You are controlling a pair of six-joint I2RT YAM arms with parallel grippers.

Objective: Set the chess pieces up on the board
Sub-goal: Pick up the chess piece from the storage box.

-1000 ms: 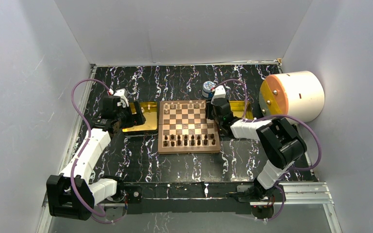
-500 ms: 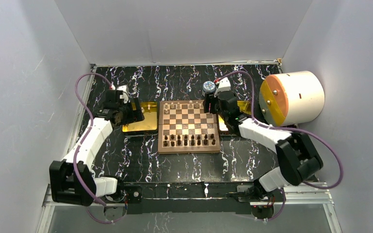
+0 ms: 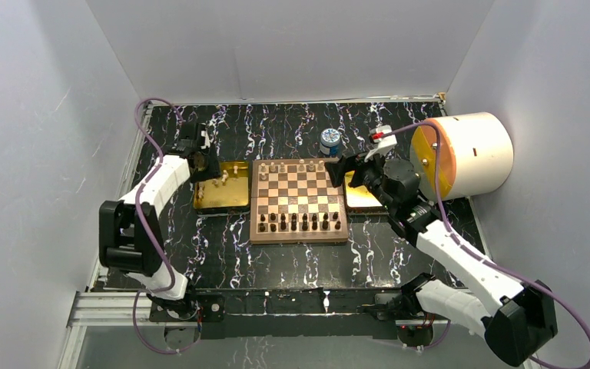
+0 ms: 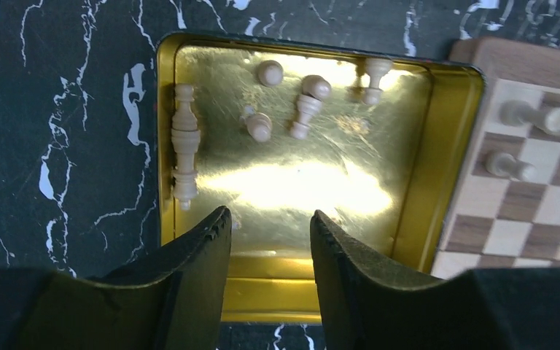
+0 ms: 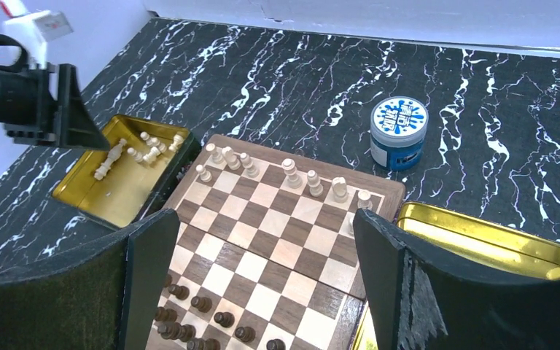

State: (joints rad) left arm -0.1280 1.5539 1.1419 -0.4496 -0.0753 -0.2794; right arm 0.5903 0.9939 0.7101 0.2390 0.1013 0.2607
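Cream chess pieces [image 5: 290,173] sit in two lots. One lot stands upright along the far edge of the board [image 3: 298,200], mostly in the back row, with one a square forward at the far-left corner. The other lot is loose in the left gold tray [image 4: 452,146]: a long figure [image 4: 184,142] lies flat against the wall away from the board (maybe two end to end, can't tell), and the rest are scattered toward the tray's far end, some clearly on their sides. Dark brown pieces [image 3: 298,221] stand upright in the board's two near rows. The board is mid-table, with the left gold tray just beside its left edge and the right gold tray [image 5: 481,240] just beside its right edge. Left hand [image 4: 268,219] hangs over the left tray, fingers [image 4: 197,255] partly spread with a clear gap, nothing between them and touching no piece. Right hand [image 5: 262,226] is raised near the board's far-right corner, fingers [image 5: 146,270] spread wide, nothing held. A blue-and-white jar [image 3: 330,141] stands on the table [image 3: 299,261] just beyond that corner, apart from the board. A big white cylinder with an orange face [image 3: 465,154] lies on its side at the far right, near the right tray. The table is black with white veins.
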